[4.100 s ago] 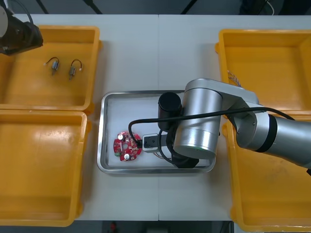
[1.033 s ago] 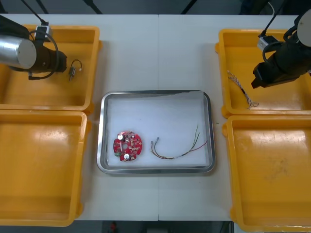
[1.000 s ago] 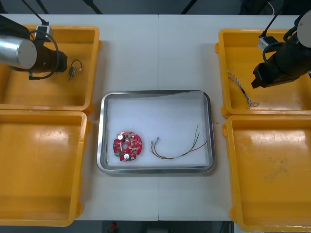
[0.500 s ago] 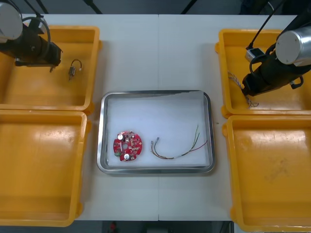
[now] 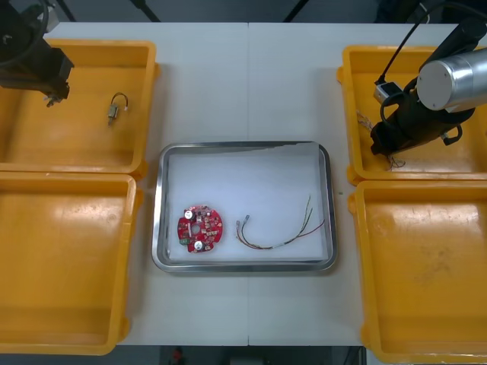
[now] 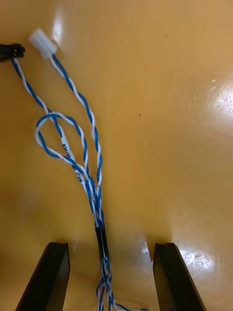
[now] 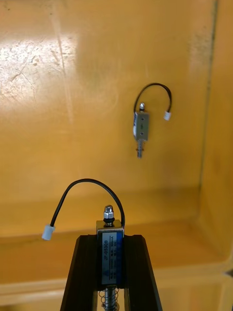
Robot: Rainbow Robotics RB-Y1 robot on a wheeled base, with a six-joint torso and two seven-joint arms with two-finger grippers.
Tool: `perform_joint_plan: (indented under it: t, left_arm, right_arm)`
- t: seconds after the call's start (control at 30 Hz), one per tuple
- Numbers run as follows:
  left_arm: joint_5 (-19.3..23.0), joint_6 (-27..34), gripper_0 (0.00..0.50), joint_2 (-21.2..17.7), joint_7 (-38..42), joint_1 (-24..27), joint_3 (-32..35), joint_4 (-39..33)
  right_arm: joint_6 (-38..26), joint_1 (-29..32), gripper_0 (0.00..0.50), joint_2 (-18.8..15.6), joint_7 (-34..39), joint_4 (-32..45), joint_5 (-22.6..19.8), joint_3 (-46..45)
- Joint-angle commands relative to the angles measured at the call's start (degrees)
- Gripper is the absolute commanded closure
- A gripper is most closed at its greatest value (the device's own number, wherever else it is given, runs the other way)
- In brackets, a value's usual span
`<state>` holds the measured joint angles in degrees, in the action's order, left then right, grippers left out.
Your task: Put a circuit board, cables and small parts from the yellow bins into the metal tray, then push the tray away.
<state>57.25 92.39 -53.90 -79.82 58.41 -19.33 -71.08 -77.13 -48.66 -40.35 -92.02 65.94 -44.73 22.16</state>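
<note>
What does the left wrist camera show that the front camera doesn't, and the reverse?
Left wrist view: the held small metal part, with its black lead, clamped in the left end effector. Front view: the metal tray holding a round red circuit board and a red and yellow cable, and the right end effector low in the far right yellow bin. Shared: the loose small metal part lying in the far left yellow bin.

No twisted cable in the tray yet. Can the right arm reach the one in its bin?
Probably yes: the right gripper has its jaws open either side of the blue and white cable, nothing lying between.
</note>
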Motion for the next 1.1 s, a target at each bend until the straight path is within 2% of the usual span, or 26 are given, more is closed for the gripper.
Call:
perform_joint_plan:
  t: [0.03, 0.13, 0.2, 0.23, 0.27, 0.3, 0.33, 0.4, 0.57, 0.77, 0.9, 1.1]
  left_arm:
    - [-0.3, 3.77, 0.5, -2.88, 9.68, 3.02, 1.75, -5.92]
    - [1.81, 5.08, 0.5, -2.88, 12.94, 3.02, 2.28, -7.59]
    - [2.51, 7.28, 0.5, -2.88, 16.98, 3.02, 2.63, -10.05]
    - [2.6, 7.54, 0.5, -2.88, 17.86, 3.02, 2.54, -10.93]
    - [2.86, 8.51, 0.5, -2.88, 19.97, 3.02, 2.54, -12.33]
    - [3.21, 9.3, 0.5, -2.88, 21.99, 3.02, 2.54, -13.56]
    - [3.92, 9.83, 0.5, -2.88, 24.1, 3.02, 2.54, -14.44]
    - [4.71, 10.27, 0.5, -2.88, 26.82, 3.02, 2.63, -15.5]
    - [5.24, 11.85, 0.5, -2.0, 33.59, 3.11, 2.63, -17.69]
    - [3.92, 13.61, 0.5, 1.78, 41.94, 2.41, 2.63, -19.89]
    - [1.02, 13.61, 0.5, 5.12, 47.57, 1.53, 2.54, -20.95]
    - [-2.94, 13.61, 0.5, 9.6, 55.48, 1.26, -0.09, -22.35]
  right_arm:
    - [1.28, -0.56, 0.0, 0.62, -0.18, 0.33, 0.34, 0.43]
    - [1.28, -0.56, 0.0, 0.62, -0.18, 0.33, 0.17, 0.61]
    - [1.28, -0.56, 0.111, 0.62, 0.0, 0.33, 0.25, 1.05]
    - [1.28, -0.56, 0.143, 0.62, 0.0, 0.33, 0.25, 1.22]
    - [1.28, -0.56, 0.218, 0.62, 0.0, 0.33, 0.43, 1.31]
    - [1.28, -0.56, 0.381, 0.62, 0.17, 0.33, 0.52, 1.49]
    - [1.28, -0.56, 0.458, 0.62, 0.17, 0.33, 0.52, 1.66]
    - [1.28, -0.56, 0.5, 0.62, 0.26, 0.33, 0.52, 1.93]
    - [1.11, -0.47, 0.5, 0.45, -0.36, 0.33, 0.61, 1.93]
    - [0.67, -1.09, 0.5, -1.84, -2.29, 2.35, 0.43, 1.31]
    - [-1.88, -1.09, 0.5, -3.6, -7.21, 4.81, -0.1, -1.15]
    - [-7.33, -1.09, 0.5, -4.48, -15.56, 5.08, -4.32, -8.71]
